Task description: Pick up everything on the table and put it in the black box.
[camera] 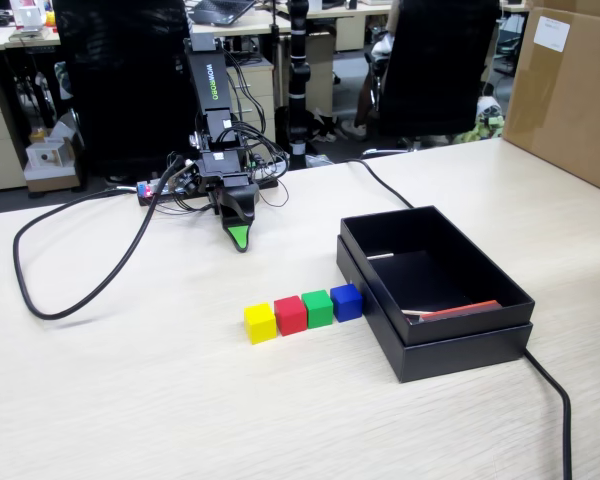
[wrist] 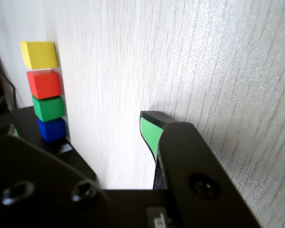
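Observation:
Four small cubes stand in a touching row on the pale table: yellow [camera: 260, 323], red [camera: 291, 314], green [camera: 318, 308] and blue [camera: 347, 301], the blue one against the black box [camera: 460, 345]. The wrist view shows them at upper left: yellow [wrist: 39, 54], red [wrist: 44, 84], green [wrist: 49, 108], blue [wrist: 52, 129], with the box [wrist: 23, 116] behind. My gripper [camera: 240, 232] points down at the table, well behind and left of the row. Its jaws stand apart and empty [wrist: 80, 127], with the green pad [wrist: 149, 133] on the right one.
The open black box holds an orange-red strip [camera: 460, 309] and a white piece at its near wall. A black cable [camera: 75, 290] loops on the table's left, and another [camera: 555, 395] runs off right of the box. A cardboard box [camera: 570, 90] stands at the back right.

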### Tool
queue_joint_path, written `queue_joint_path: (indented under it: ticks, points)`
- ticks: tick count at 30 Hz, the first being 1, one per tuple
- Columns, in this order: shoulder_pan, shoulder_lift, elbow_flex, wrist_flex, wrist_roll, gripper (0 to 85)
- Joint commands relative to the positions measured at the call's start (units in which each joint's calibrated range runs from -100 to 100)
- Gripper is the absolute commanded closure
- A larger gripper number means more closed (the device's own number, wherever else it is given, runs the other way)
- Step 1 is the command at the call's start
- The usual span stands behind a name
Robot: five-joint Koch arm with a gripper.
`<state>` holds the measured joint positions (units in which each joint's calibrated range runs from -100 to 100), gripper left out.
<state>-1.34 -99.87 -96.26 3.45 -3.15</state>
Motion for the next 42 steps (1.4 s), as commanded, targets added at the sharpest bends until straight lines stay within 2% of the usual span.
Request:
queue_joint_path:
  ticks: [1, 30, 36, 42]
  points:
    - [0.00, 0.10, -1.11, -1.67, -0.63, 35.8]
    - [-0.59, 0.21, -0.30, -2.19, -0.20, 37.9]
    - [-1.81, 1.36, 8.13, -13.94, -0.34, 37.9]
    - [-2.15, 8.25, 27.63, -31.31, 0.10, 38.0]
